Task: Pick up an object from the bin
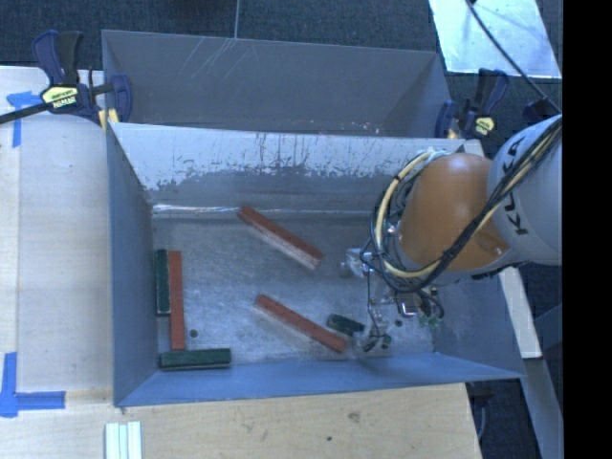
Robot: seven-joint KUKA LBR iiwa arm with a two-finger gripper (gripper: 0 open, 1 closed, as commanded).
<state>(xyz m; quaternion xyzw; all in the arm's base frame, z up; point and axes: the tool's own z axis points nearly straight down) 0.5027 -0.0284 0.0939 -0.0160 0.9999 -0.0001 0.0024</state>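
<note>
From my station I see the gripper (375,340) down at the floor of the grey bin (287,151), below the orange cover (449,208) on the wrist and a little to its left. Cables (387,218) loop down the left flank of that cover towards the tool. I cannot tell whether the claw is open or closed, nor whether it has hold of anything; the tip is dark and tangled against the floor.

Near the claw is a long red-brown bar (298,321) lying flat below and to the left of the orange cover. Its long axis runs on a slant, from upper left down to lower right, and its lower right end points straight at the claw, just beside it or touching it; I cannot say which. A small dark green block (344,324) lies against the upper side of that same end, between the bar and the wrist hardware, its long axis roughly parallel to the bar.

Left of the orange cover, at about its height, a 2nd red-brown bar (279,235) lies on the same slant. Well to the left of the cover, against the far wall, a 3rd red-brown bar (177,299) stretches top to bottom in the view, with a dark green strip (162,280) touching its left side. A dark green bar (195,359) lies crosswise at their lower ends.
</note>
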